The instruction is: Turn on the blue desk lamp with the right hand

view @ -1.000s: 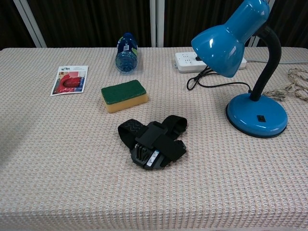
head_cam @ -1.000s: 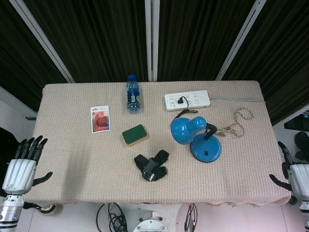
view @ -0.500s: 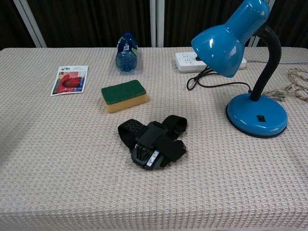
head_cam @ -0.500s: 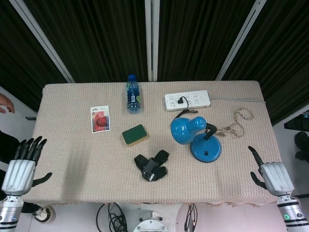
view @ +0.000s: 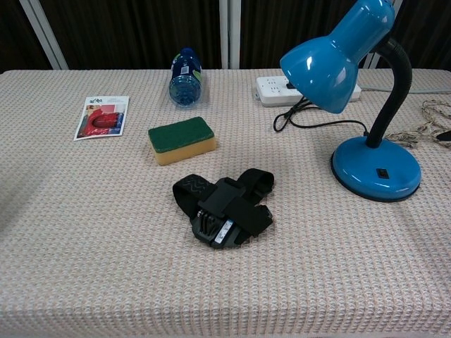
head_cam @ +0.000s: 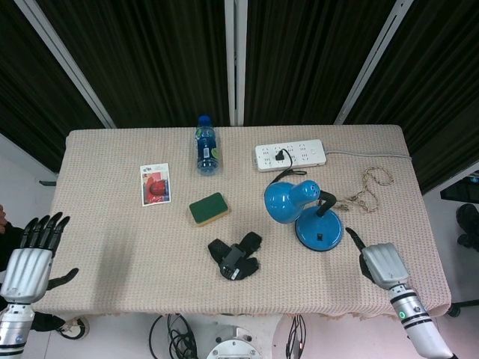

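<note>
The right robot hand [head_cam: 382, 264] has moved since a second ago. It was then at the far right edge of the head view, beyond the worktop [head_cam: 112, 247]; half a second ago it was closer in; it now lies over the worktop's near right corner, at about 4 o'clock from the lamp base [head_cam: 319, 229] and near it without touching. Its back faces the camera, one finger points toward the base, and it holds nothing. Whether the remaining fingers are spread or curled under cannot be told from this angle. In the chest view only a dark tip shows at the right border.

The blue desk lamp [view: 356, 98] has not moved: it stands right of centre, its shade [head_cam: 287, 200] tilted toward 9 o'clock, its cord running to the power strip [head_cam: 290, 155] at 12 o'clock. The small dark switch [view: 381, 172] sits on the front of the base. The shade shows no glow, so the lamp appears to be off.

The left robot hand [head_cam: 30, 254] remains off the near left corner, fingers straight and apart, empty.

Assessment: the approach is under way, and the press has not been made. The remaining step is a short advance toward 10 o'clock to bring a fingertip down on the switch. The light base could slide under an off-centre push.
</note>
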`<state>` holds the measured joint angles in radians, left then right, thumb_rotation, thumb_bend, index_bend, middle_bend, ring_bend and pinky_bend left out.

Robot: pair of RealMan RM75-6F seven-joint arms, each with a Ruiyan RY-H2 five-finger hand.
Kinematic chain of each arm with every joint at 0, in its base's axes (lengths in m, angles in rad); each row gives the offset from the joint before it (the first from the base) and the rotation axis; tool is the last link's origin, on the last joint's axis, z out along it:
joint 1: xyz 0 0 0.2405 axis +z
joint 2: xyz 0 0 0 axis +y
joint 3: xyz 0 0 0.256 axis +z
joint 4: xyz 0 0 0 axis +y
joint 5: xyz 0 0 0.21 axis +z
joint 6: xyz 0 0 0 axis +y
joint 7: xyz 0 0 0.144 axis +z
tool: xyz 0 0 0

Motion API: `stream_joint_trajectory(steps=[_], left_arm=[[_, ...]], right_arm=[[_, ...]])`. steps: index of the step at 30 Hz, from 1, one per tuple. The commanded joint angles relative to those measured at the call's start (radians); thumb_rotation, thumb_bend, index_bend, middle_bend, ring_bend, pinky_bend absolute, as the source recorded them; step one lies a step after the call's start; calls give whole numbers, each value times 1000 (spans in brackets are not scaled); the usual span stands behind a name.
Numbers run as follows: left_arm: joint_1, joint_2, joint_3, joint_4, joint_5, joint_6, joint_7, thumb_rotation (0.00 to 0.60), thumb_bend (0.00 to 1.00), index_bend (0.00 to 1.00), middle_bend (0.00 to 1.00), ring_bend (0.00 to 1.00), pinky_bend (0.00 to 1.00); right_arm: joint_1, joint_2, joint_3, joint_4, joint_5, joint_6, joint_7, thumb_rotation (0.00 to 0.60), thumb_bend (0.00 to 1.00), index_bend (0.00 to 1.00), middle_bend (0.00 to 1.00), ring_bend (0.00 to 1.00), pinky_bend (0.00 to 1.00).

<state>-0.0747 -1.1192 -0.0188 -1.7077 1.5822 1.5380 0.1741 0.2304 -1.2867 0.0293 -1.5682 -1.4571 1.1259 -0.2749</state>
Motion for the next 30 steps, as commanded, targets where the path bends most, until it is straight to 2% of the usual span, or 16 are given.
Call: stream_joint_trajectory(steps=[1,12,30], left_arm=[[1,1,-1,2,-2,1,-4,600,42,0,0,0,0],[3,4,-3,18,-10,1,-26,600,42,0,0,0,0],[9,2,3,36,-4,6,-59,600,42,0,0,0,0]], right_arm=[[28,-23,8,2,17,-30,-23,600,922,0,1000,987,896],[67,-63,-11,-16,90,-102,-88,600,890,0,1000,988,896],[96,-83,-36,-18,140,-126,-119,600,891,0,1000,993,900]])
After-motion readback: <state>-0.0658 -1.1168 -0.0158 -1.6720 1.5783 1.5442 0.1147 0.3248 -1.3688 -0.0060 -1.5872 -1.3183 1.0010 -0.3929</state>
